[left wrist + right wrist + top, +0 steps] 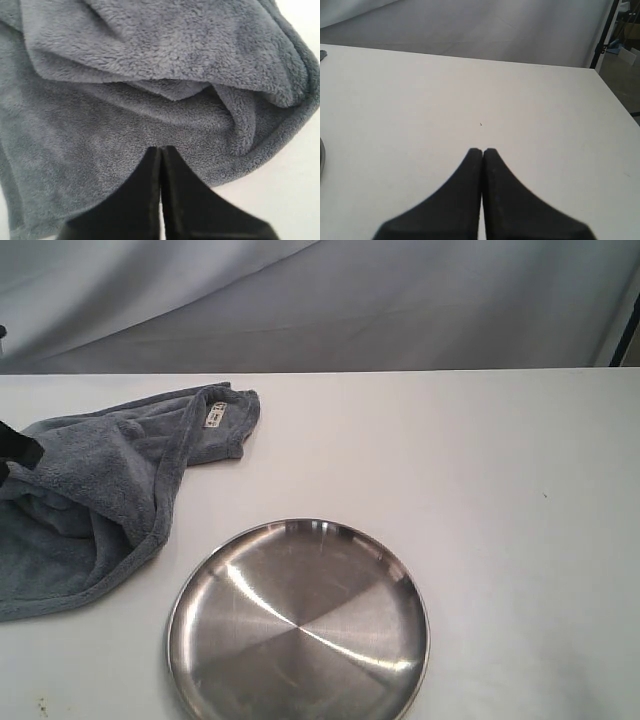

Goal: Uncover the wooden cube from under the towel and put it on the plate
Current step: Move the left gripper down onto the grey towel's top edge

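Note:
The blue-grey towel (90,490) lies bunched and folded over itself at the table's left, its white label (213,415) at the far corner. No wooden cube shows in any view. The shiny steel plate (298,625) rests bare near the front middle. My left gripper (20,448) is a black shape at the left edge over the towel. In the left wrist view the towel (125,100) fills the picture and the left gripper (161,148) is shut, tips well above the fleece, no cloth seen between them. My right gripper (482,149) is shut above bare table.
The white table (480,490) stretches right of the plate, with its far edge against a grey backdrop (400,300). The right wrist view catches a sliver of the plate rim (321,157) and the table's right edge (615,120).

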Controlling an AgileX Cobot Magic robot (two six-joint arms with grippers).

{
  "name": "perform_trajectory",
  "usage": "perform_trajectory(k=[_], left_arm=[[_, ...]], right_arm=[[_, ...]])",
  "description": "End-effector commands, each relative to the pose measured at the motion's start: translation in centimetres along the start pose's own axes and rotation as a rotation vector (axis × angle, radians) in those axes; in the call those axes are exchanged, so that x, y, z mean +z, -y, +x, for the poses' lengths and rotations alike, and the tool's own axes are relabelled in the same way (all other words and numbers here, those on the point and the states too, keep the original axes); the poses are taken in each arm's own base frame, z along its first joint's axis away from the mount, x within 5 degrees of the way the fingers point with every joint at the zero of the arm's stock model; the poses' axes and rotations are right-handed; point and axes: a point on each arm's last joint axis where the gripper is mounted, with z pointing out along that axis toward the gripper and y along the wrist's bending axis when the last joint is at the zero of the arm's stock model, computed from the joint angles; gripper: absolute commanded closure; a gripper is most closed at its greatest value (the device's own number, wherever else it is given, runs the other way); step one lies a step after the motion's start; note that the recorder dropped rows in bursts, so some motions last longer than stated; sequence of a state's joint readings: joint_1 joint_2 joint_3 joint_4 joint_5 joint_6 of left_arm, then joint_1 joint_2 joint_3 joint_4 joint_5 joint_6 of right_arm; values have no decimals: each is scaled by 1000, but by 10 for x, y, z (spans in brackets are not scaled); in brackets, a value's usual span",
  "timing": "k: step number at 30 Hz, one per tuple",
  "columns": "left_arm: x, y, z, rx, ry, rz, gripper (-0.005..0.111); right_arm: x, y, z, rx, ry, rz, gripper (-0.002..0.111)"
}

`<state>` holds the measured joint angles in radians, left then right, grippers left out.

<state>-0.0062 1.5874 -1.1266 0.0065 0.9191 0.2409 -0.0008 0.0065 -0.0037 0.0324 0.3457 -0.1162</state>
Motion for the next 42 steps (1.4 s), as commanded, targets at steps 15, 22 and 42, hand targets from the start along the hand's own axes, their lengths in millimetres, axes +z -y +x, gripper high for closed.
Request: perform_trajectory(k=[15, 22, 42], left_arm=[[25, 19, -4, 515, -21, 237, 105], [56, 38, -16, 556, 66, 472, 105], [34, -5, -108, 191, 598, 29, 105]], right_arm=[[0, 0, 1, 3, 5, 7, 108], [0, 0, 1, 3, 5, 7, 108], [0, 0, 1, 3, 5, 7, 108]])
